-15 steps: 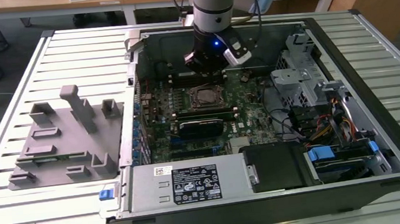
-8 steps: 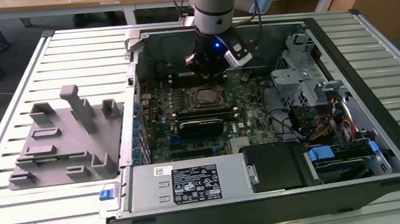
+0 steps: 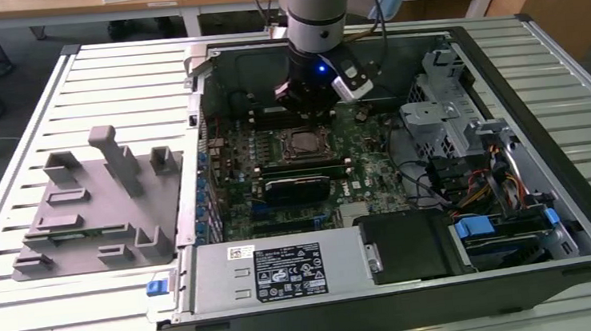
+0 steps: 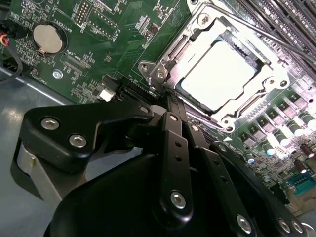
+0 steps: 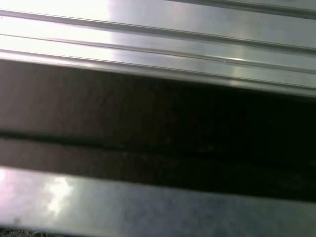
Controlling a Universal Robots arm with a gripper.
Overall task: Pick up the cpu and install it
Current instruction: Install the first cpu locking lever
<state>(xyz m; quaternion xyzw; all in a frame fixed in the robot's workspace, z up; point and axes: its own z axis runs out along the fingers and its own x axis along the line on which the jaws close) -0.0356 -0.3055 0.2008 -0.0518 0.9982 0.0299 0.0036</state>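
Cpu (image 4: 218, 75) flat in socket, square, no long axis; pincer (image 4: 168, 101) together, empty.

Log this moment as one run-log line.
gripper: over motherboard, beside socket | cpu: seated in socket | holding: nothing visible

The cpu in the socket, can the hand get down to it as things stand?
Probably yes. The cpu lies face up in the open metal frame of its socket, with nothing lying over it. In the exterior view the hand hangs inside the open computer case, just beyond the socket.
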